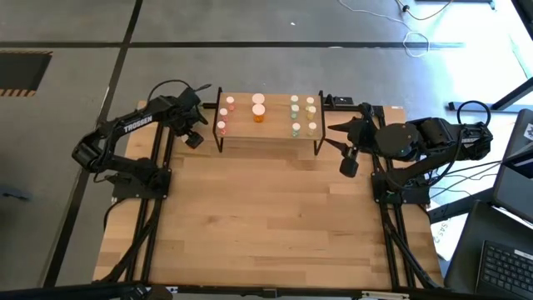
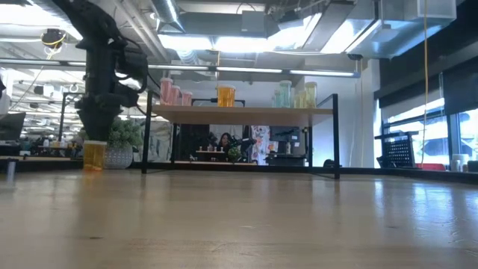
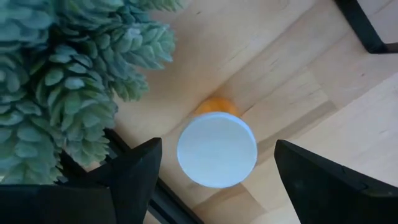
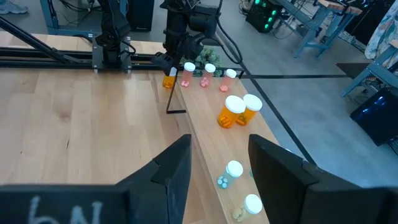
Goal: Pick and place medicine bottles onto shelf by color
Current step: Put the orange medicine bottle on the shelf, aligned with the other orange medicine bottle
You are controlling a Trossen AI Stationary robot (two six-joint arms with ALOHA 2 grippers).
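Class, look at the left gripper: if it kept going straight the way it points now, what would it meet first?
Most likely the orange bottle standing on the table directly below the open left gripper, white cap first, beside the plant.

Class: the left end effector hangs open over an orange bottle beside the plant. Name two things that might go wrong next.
1. The plant sits close beside the orange bottle; the left end effector, closing, might catch its leaves.
2. The bottle stands beside the shelf leg, so lifting carelessly could strike the frame.
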